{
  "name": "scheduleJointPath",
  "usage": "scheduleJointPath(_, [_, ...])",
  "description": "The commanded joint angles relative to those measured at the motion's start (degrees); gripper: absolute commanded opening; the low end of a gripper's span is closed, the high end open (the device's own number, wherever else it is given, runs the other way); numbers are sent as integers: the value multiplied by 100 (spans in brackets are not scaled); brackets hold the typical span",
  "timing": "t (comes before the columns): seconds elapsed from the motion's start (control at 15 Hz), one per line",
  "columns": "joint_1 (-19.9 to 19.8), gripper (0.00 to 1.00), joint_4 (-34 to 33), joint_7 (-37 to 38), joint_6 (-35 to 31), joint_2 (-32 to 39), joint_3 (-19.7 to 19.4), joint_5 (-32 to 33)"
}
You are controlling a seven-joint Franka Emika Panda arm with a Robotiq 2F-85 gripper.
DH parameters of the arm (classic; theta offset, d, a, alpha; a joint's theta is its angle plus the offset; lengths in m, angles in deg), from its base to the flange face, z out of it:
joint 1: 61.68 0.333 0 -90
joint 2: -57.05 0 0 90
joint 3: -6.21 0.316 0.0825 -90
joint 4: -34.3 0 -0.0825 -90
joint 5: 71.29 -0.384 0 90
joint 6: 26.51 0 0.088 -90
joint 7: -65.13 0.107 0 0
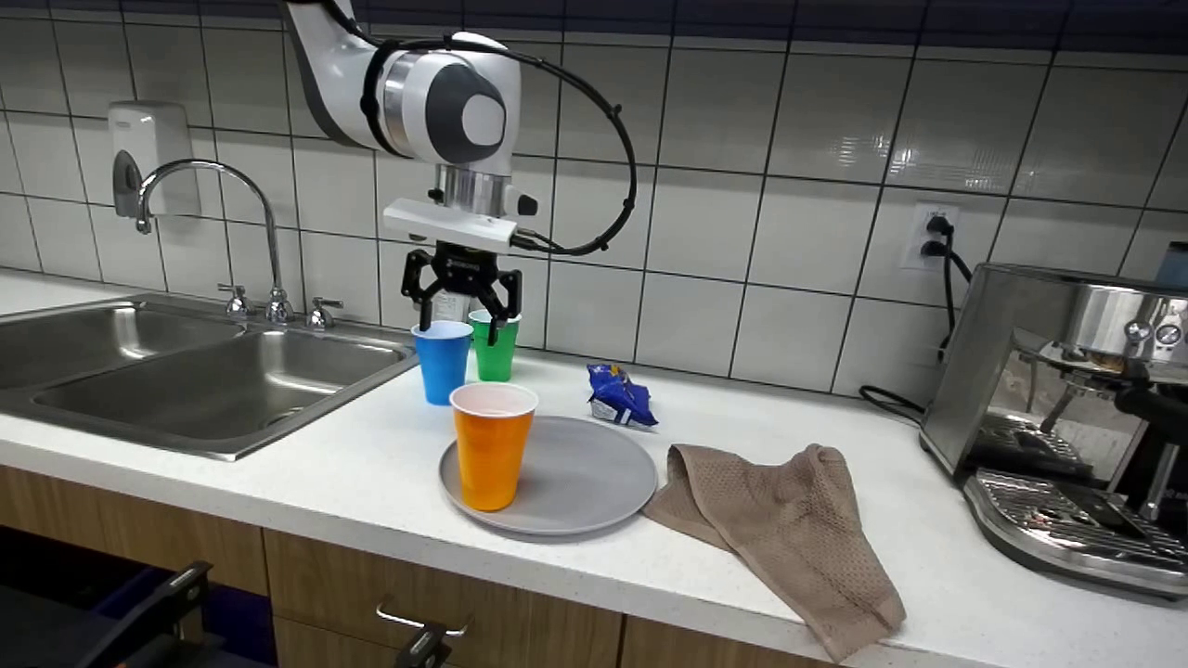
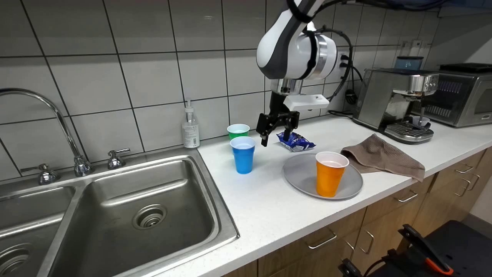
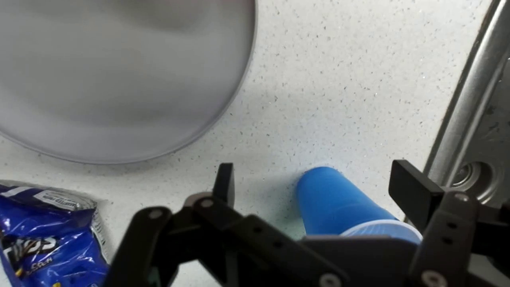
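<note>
My gripper (image 1: pixel 460 327) hangs over the counter pointing down, its jaws spread wide and holding nothing. Nearest to it is an upright blue cup (image 2: pixel 243 158) with a pale inside. In the wrist view that blue cup (image 3: pixel 330 201) appears in the gap between the fingers (image 3: pixel 414 191), partly hidden by the gripper body; no contact shows. A green cup (image 2: pixel 238 130) stands behind the blue one, close to the wall. Further forward, an orange cup (image 1: pixel 490 459) stands upright on a round grey plate (image 1: pixel 594 473). A crumpled blue snack bag (image 3: pixel 51 243) lies beside the plate.
A double steel sink (image 2: pixel 146 192) with a tall faucet (image 1: pixel 274 241) borders the cups. Against the wall is a pump bottle (image 2: pixel 190 129). A brown towel (image 1: pixel 789 520) lies by the plate, overhanging the counter edge. An espresso machine (image 2: pixel 396 104) stands at the far end.
</note>
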State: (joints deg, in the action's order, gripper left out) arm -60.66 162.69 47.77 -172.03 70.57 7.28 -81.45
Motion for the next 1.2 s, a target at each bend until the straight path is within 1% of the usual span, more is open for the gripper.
scheduleJointPath(0.0, [-42, 100, -495, 351, 89, 349, 122, 119])
scheduleJointPath(0.47, [60, 100, -911, 939, 23, 604, 88, 369])
scheduleJointPath(1.13, [269, 100, -1567, 1712, 152, 1098, 18, 758])
